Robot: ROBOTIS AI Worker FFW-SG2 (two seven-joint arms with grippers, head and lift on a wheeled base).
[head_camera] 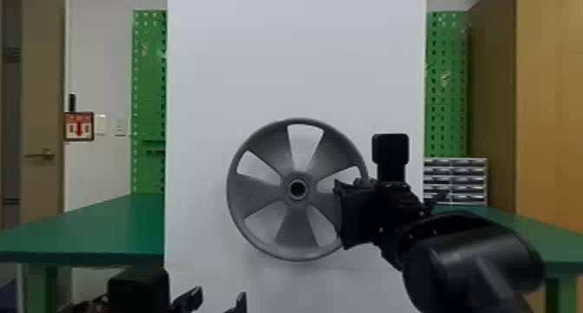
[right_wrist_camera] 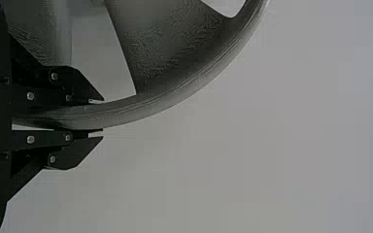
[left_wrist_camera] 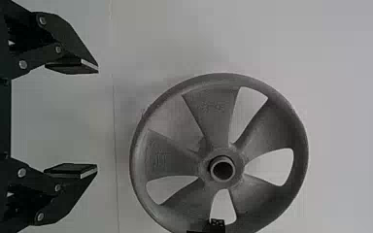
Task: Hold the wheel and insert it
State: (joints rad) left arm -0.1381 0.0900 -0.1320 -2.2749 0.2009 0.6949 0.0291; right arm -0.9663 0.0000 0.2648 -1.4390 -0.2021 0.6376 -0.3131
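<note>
Wheel (head_camera: pixel 297 229) upright, edge clamped in right claw (head_camera: pixel 347 214), left claw (head_camera: pixel 221 295) apart, spread wide, empty

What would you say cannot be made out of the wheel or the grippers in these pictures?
Right wrist view: part of the wheel, hidden by the right gripper; its far side, cut off by the top edge.
Head view: the left gripper, partly cut off by the bottom edge.
Left wrist view: spoke marks, too faint to read.

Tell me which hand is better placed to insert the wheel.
Probably the right hand: it holds the wheel by its rim, while the left hand is open and empty, lower down.
</note>
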